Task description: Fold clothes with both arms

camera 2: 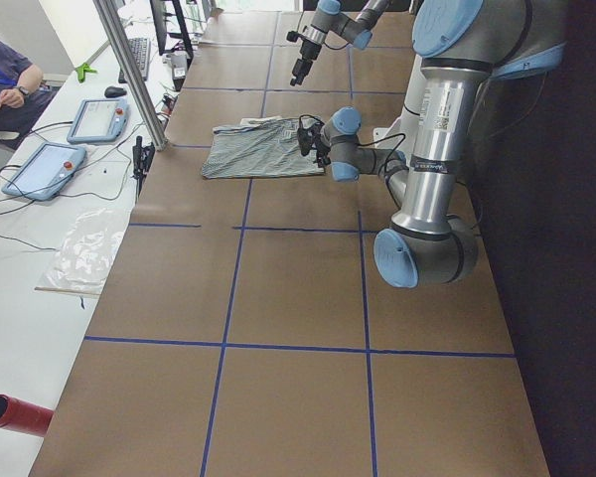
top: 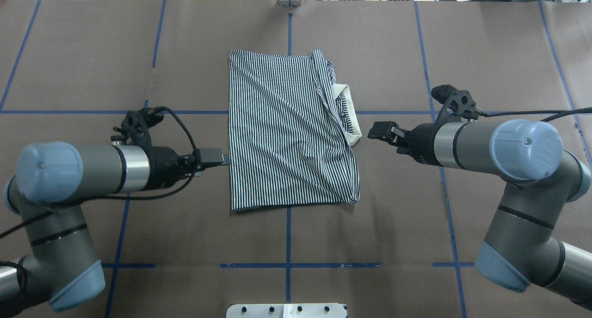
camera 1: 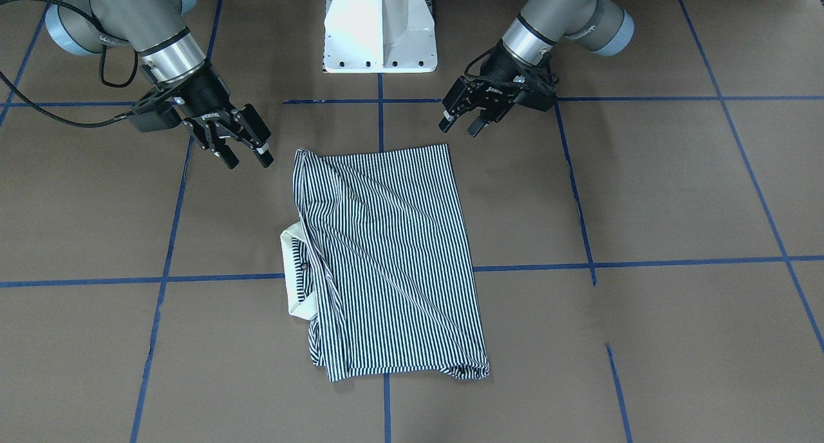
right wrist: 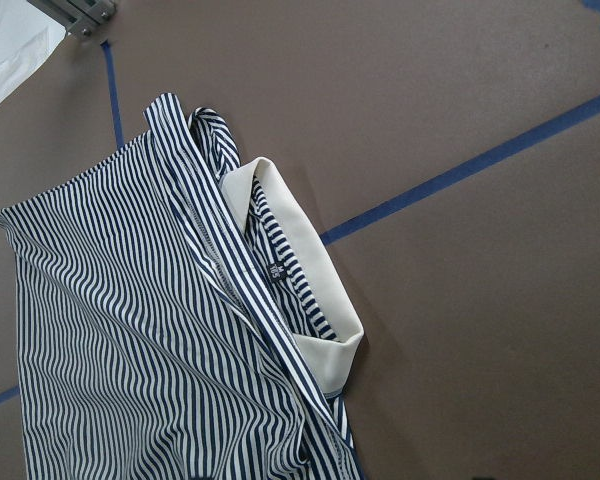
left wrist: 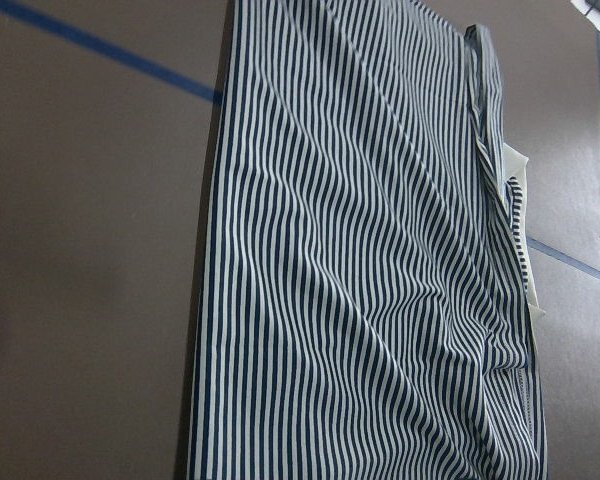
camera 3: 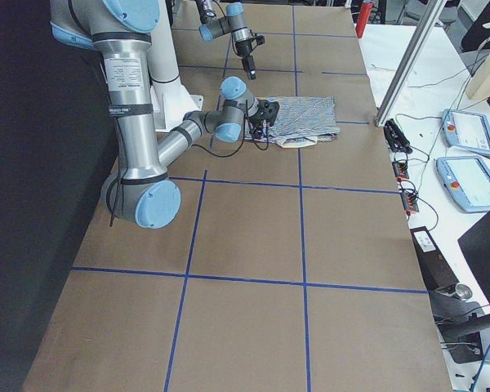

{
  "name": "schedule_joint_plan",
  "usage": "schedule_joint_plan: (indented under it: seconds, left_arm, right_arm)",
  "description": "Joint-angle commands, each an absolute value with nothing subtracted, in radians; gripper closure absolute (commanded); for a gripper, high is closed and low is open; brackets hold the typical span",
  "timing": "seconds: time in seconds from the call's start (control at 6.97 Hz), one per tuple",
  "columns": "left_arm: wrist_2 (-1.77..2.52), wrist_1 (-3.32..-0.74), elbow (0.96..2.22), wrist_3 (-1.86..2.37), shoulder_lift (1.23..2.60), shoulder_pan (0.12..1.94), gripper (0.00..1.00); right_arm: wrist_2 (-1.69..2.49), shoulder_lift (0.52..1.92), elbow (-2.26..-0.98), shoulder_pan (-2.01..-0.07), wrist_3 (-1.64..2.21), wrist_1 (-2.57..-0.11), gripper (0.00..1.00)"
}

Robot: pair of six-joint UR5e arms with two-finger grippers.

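Note:
The striped polo shirt [camera 1: 386, 256] lies folded into a rough rectangle on the brown table, its cream collar [camera 1: 293, 269] sticking out on my right arm's side. It also shows in the overhead view [top: 286, 133], with the collar [top: 351, 119] near my right gripper. My left gripper [camera 1: 460, 126] is open and empty, hovering just off the shirt's near corner; from overhead [top: 224, 158] it sits at the shirt's left edge. My right gripper [camera 1: 248, 160] is open and empty, beside the opposite corner [top: 377, 131]. The wrist views show the shirt [left wrist: 380, 280] and the collar [right wrist: 310, 280].
The white pedestal base [camera 1: 380, 28] stands at the robot's side of the table. Blue tape lines [camera 1: 161, 279] grid the brown surface. A side bench with tablets [camera 2: 50, 164], a metal post [camera 2: 129, 70] and a red cylinder [camera 2: 15, 412] lies beyond the far edge.

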State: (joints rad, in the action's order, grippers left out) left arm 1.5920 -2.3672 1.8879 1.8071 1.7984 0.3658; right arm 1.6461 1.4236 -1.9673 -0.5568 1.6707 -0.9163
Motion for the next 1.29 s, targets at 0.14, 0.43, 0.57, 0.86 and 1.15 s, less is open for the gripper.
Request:
schedule_joint_plan:
  seconds: [0.14,0.43,0.57,0.86,1.15]
  left_arm:
    - [1.534,-2.359,1.732,1.893,1.893,0.321,0.42]
    - [1.534,-2.359,1.744,1.891,1.881,0.322,0.42]
    - [1.534,-2.359,1.738,1.884,1.875,0.321,0.42]
    - [1.532,-2.359,1.735,1.884,1.870,0.318,0.41]
    - [1.532,-2.359,1.730,1.884,1.873,0.313,0.41]
  right_arm:
    - [1.614,1.427,-1.967,-0.538,1.678,-0.913,0.07]
    - [1.614,1.430,-1.967,-0.535,1.678,-0.913,0.07]
    - [1.614,1.430,-1.964,-0.532,1.678,-0.913,0.07]
    - [1.612,1.430,-1.962,-0.528,1.678,-0.911,0.06]
    - [1.612,1.430,-1.962,-0.523,1.680,-0.908,0.06]
